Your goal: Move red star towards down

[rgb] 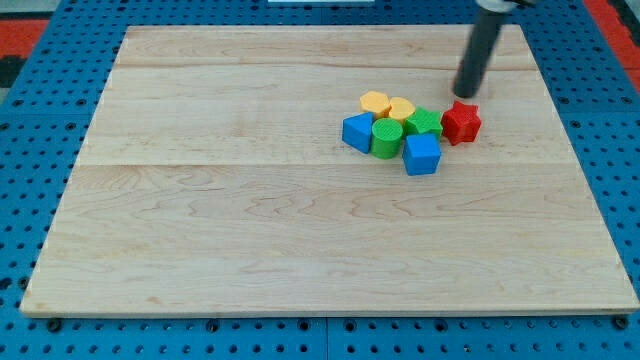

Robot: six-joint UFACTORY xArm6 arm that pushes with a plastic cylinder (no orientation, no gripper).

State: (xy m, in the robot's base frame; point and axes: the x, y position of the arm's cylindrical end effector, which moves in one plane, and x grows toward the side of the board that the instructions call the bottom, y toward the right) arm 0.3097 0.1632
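The red star (461, 122) lies on the wooden board at the right end of a cluster of blocks. My tip (466, 94) stands just above the red star toward the view's top, very close to it; I cannot tell if they touch. Left of the star are a green star (424, 123), a green cylinder (387, 137), two yellow blocks (376, 102) (401, 108), a blue block (357, 131) and a blue cube (421, 154).
The wooden board (250, 220) lies on a blue perforated base (30, 130). Red patches show at the view's top corners (25, 30).
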